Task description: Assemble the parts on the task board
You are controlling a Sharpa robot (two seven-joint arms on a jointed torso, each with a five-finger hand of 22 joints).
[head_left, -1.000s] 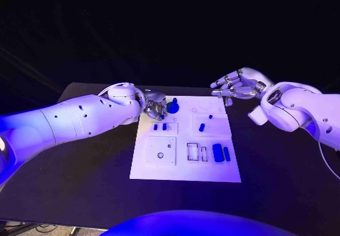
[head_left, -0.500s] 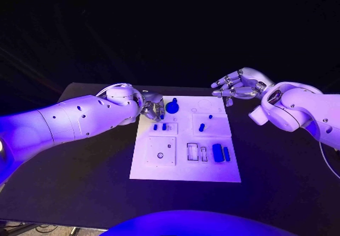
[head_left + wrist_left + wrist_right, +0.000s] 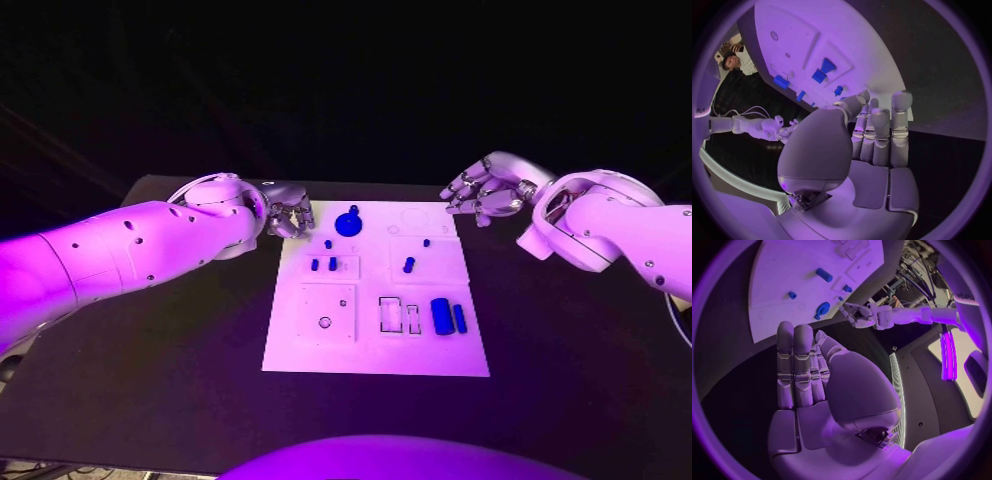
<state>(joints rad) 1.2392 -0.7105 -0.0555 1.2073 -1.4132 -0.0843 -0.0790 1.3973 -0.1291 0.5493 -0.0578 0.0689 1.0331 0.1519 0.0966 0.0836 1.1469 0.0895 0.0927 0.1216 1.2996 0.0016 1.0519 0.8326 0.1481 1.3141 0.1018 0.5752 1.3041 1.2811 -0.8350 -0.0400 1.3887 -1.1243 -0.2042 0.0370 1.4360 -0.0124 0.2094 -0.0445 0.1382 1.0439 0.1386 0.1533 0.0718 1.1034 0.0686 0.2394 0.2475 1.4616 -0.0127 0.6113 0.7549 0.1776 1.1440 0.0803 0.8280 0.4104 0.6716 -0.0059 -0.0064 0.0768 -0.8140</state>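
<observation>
The white task board (image 3: 375,350) lies in the middle of the black table. A round blue part (image 3: 349,224) stands near its far left corner, small blue pegs (image 3: 332,264) sit below it, and two longer blue parts (image 3: 443,315) lie at the near right. My left hand (image 3: 289,212) hovers just off the board's far left edge, fingers curled, holding nothing. My right hand (image 3: 488,190) hangs beyond the far right corner, also holding nothing. The left wrist view shows my left hand (image 3: 873,135) above the board (image 3: 836,35). The right wrist view shows my right hand (image 3: 811,370) beside the board.
Bare black table (image 3: 159,340) runs wide on both sides of the board and in front of it. Open slots (image 3: 391,310) and a square plate with a hole (image 3: 326,320) mark the board's near half. My left hand (image 3: 857,314) shows across the board in the right wrist view.
My left hand has drawn back from the round blue part, leftward off the board's edge. My right hand has sunk a little and turned its fingers downward.
</observation>
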